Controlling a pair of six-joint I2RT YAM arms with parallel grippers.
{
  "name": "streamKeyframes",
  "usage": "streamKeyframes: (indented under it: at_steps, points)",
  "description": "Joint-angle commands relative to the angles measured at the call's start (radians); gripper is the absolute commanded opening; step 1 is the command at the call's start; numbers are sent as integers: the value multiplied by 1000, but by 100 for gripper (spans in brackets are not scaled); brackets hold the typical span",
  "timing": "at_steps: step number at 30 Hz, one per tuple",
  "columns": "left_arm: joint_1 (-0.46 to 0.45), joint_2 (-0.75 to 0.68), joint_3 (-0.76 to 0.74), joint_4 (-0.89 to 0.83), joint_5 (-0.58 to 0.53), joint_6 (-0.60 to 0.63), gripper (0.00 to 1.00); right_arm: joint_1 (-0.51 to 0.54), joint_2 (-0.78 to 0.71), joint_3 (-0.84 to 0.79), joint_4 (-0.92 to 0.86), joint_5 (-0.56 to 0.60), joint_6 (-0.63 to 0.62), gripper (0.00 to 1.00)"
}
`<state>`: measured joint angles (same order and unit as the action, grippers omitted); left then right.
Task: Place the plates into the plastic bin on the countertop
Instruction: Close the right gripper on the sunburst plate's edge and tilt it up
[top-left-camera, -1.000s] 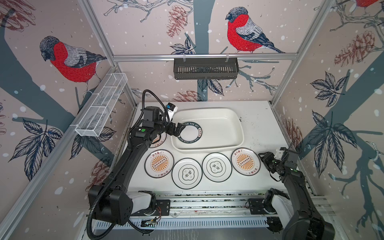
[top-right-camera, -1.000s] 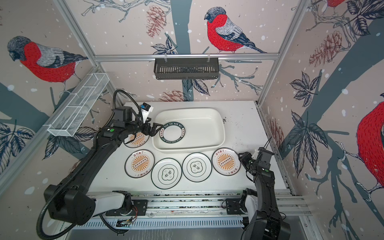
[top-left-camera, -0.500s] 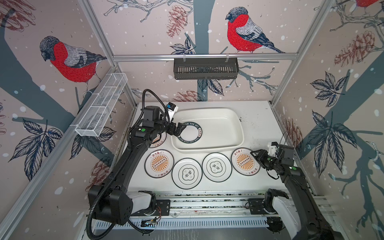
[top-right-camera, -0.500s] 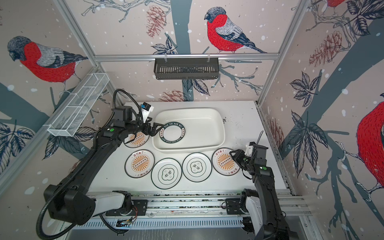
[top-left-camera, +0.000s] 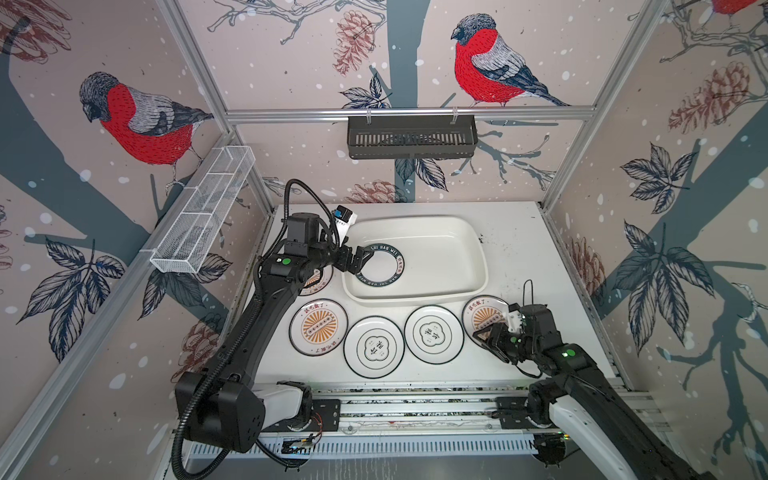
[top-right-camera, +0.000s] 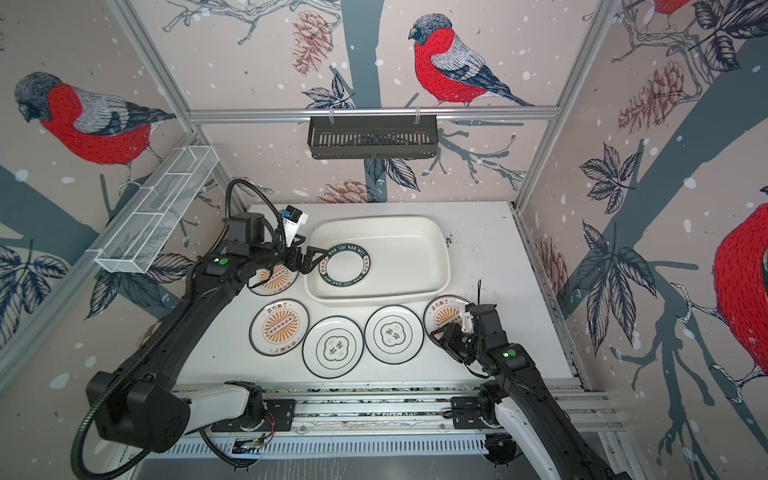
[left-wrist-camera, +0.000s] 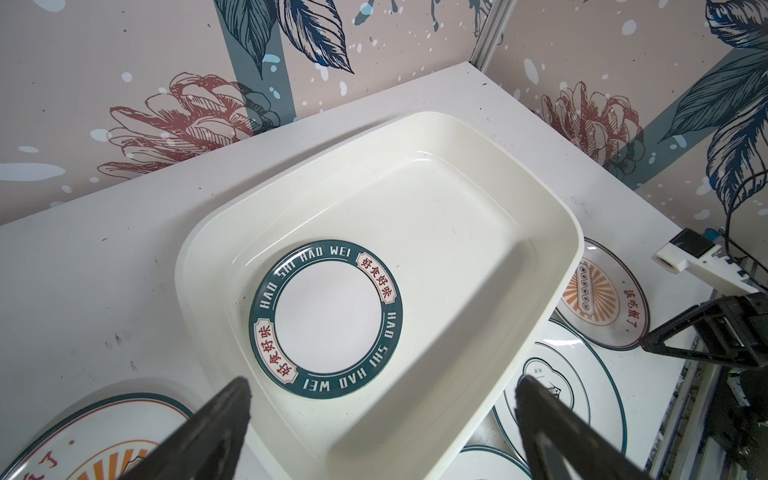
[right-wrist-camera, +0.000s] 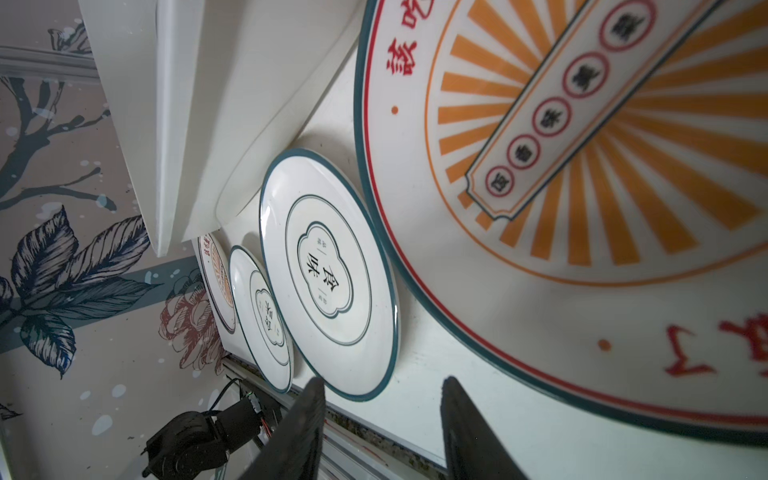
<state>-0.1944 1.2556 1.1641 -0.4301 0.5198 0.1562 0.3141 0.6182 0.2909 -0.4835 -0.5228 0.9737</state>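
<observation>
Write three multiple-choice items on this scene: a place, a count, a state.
1. Where is the lettered-ring plate? A) inside the plastic bin B) stacked on another plate C) beside the bin
2. How many plates lie on the countertop outside the bin? A) three B) four C) five
3. The fingers of the left gripper are: A) shut on a plate B) open, empty C) shut, empty
Answers: 1 A, it lies flat on the bin's floor; 2 C, three sunbursts, two quatrefoils; 3 B, fingers apart, nothing between.
</observation>
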Motion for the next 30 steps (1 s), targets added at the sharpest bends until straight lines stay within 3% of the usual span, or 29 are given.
streamKeyframes:
  at_steps: [1, 6, 15, 30]
  points:
    - [-2, -8, -2, 24, 21, -5, 98, 47, 14, -28, 62, 20, 75, 48]
    - [-2, -16, -1, 23, 20, -7, 98, 106, 49, -72, 153, 39, 129, 48]
    - [-2, -23, -7, 28, 22, -13, 98, 109, 98, -59, 146, 144, 108, 50]
    - [-3, -18, -6, 30, 24, -18, 98, -15, 118, -47, 139, 229, 38, 51]
